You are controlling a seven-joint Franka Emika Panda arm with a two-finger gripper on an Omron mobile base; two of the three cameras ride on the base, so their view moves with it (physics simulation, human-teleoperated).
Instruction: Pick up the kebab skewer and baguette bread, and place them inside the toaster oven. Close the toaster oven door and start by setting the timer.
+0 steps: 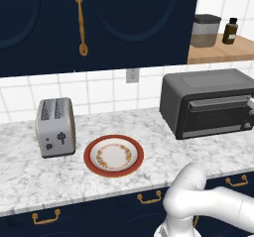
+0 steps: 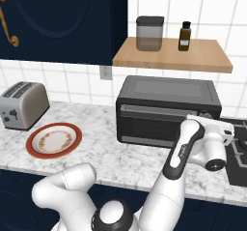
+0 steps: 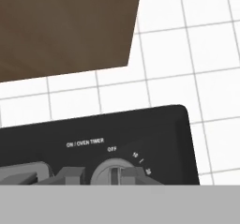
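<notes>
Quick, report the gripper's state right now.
Gripper: cannot be told; it is up at the toaster oven by the timer knob, fingers unseen.

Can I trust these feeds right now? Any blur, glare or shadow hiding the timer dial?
Hand view: timer dial sits at the bottom edge, cut off by the grey band; its labels are soft but readable, "OFF" above. Left base view: even light, no glare; toaster oven door reads dark with faint rack lines. Right base view: the arm covers the toaster oven at its right end; soft shadow under the shelf.

1 toaster oven [image 1: 211, 103], 1 toaster [image 1: 56, 127], 1 plate [image 1: 90, 157], 1 canister [image 1: 205, 30], 1 bottle [image 1: 229, 31].
</notes>
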